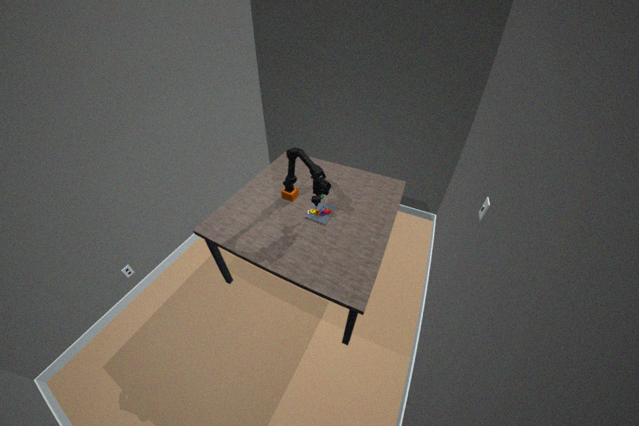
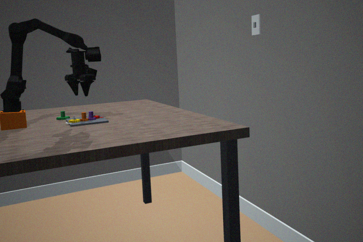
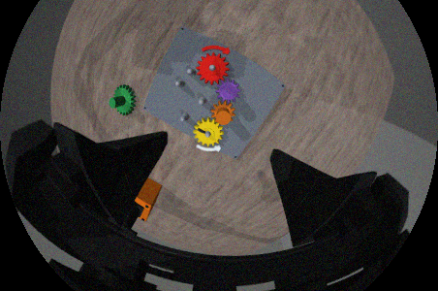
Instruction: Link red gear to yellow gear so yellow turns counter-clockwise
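Observation:
The grey board (image 3: 165,92) (image 2: 103,121) lies on the table. On it the red gear (image 3: 212,74), purple gear (image 3: 228,90) (image 2: 91,116), orange gear (image 3: 223,113) (image 2: 83,117) and yellow gear (image 3: 211,140) (image 2: 74,120) form a row, each close to its neighbour; they look flat, and their teeth appear to meet. Several empty pegs stand left of the row in the wrist view, one of them a peg (image 3: 179,83). A green gear (image 3: 125,100) (image 2: 62,117) stands on the table beside the board. My gripper (image 2: 81,95) (image 3: 220,145) is open and empty, high above the board.
The orange base block (image 1: 289,194) (image 2: 13,120) of the arm stands on the wooden table (image 1: 340,255) (image 2: 152,133). The white arrow (image 3: 208,148) lies by the yellow gear and the red arrow (image 3: 215,49) by the red gear. Walls surround the table.

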Controlling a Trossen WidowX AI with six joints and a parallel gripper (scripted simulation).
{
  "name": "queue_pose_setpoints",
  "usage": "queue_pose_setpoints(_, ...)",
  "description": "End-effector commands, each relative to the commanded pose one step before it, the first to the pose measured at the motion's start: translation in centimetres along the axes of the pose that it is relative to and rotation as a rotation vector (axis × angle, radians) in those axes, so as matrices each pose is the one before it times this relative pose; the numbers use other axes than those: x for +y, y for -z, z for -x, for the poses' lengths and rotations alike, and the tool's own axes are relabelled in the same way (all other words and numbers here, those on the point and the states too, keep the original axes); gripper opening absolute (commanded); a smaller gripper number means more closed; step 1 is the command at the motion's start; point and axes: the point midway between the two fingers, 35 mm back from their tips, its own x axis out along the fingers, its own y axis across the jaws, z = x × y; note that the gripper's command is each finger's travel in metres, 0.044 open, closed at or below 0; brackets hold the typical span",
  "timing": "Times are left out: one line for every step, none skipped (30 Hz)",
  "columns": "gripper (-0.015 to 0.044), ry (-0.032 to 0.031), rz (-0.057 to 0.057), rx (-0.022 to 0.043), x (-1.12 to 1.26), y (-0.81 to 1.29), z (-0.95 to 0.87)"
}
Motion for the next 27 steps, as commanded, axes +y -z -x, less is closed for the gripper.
queue_pose_setpoints(0.044, -0.00077, 0.0025, 0.00087, 0.114, -0.043, 0.047)
queue_pose_setpoints(0.044, 0.00022, 0.0021, 0.00125, 0.274, -0.198, 0.018)
queue_pose_setpoints(0.044, 0.00044, 0.0036, 0.00204, 0.461, -0.324, 0.032)
queue_pose_setpoints(0.044, 0.00075, 0.005, 0.00277, 0.653, -0.441, 0.048)
queue_pose_setpoints(0.044, 0.00119, 0.0065, 0.00342, 0.852, -0.546, 0.067)
queue_pose_setpoints(0.044, 0.0018, 0.0079, 0.00393, 1.06, -0.635, 0.089)
queue_pose_setpoints(0.044, 0.00242, 0.0089, 0.00404, 1.202, -0.664, 0.11)
queue_pose_setpoints(0.044, 0.00284, 0.0089, 0.00366, 1.226, -0.621, 0.121)
queue_pose_setpoints(0.044, 0.00322, 0.0089, 0.00323, 1.241, -0.573, 0.132)
queue_pose_setpoints(0.044, 0.00295, 0.0075, 0.00221, 1.251, -0.532, 0.148)
queue_pose_setpoints(0.044, 0.00043, 0.0013, -0.00055, 1.227, -0.506, 0.176)
queue_pose_setpoints(0.044, -0.00147, -0.0029, -0.00218, 1.217, -0.466, 0.193)
queue_pose_setpoints(0.044, -0.00177, -0.0033, -0.00228, 1.235, -0.411, 0.195)
queue_pose_setpoints(0.044, -0.0019, -0.0033, -0.00223, 1.253, -0.353, 0.196)
queue_pose_setpoints(0.044, -0.00202, -0.0033, -0.00217, 1.269, -0.294, 0.197)
queue_pose_setpoints(0.044, -0.00215, -0.0033, -0.0021, 1.282, -0.235, 0.198)
queue_pose_setpoints(0.044, -0.00239, -0.0034, -0.00213, 1.356, -0.182, 0.209)
queue_pose_setpoints(0.044, -0.0026, -0.0036, -0.0021, 1.407, -0.118, 0.216)
queue_pose_setpoints(0.044, -0.00274, -0.0036, -0.002, 1.411, -0.047, 0.217)
queue_pose_setpoints(0.044, -0.00288, -0.0036, -0.00189, 1.412, 0.024, 0.218)
queue_pose_setpoints(0.044, -0.003, -0.0036, -0.00177, 1.41, 0.096, 0.219)
queue_pose_setpoints(0.044, -0.00313, -0.0036, -0.00164, 1.403, 0.167, 0.22)
queue_pose_setpoints(0.044, -0.00325, -0.0036, -0.0015, 1.394, 0.238, 0.221)
queue_pose_setpoints(0.044, -0.00336, -0.0036, -0.00135, 1.38, 0.308, 0.222)
queue_pose_setpoints(0.044, -0.00344, -0.0036, -0.00119, 1.355, 0.375, 0.222)
queue_pose_setpoints(0.044, -0.00357, -0.0036, -0.00104, 1.344, 0.446, 0.225)
queue_pose_setpoints(0.044, -0.00366, -0.0036, -0.00088, 1.32, 0.513, 0.226)
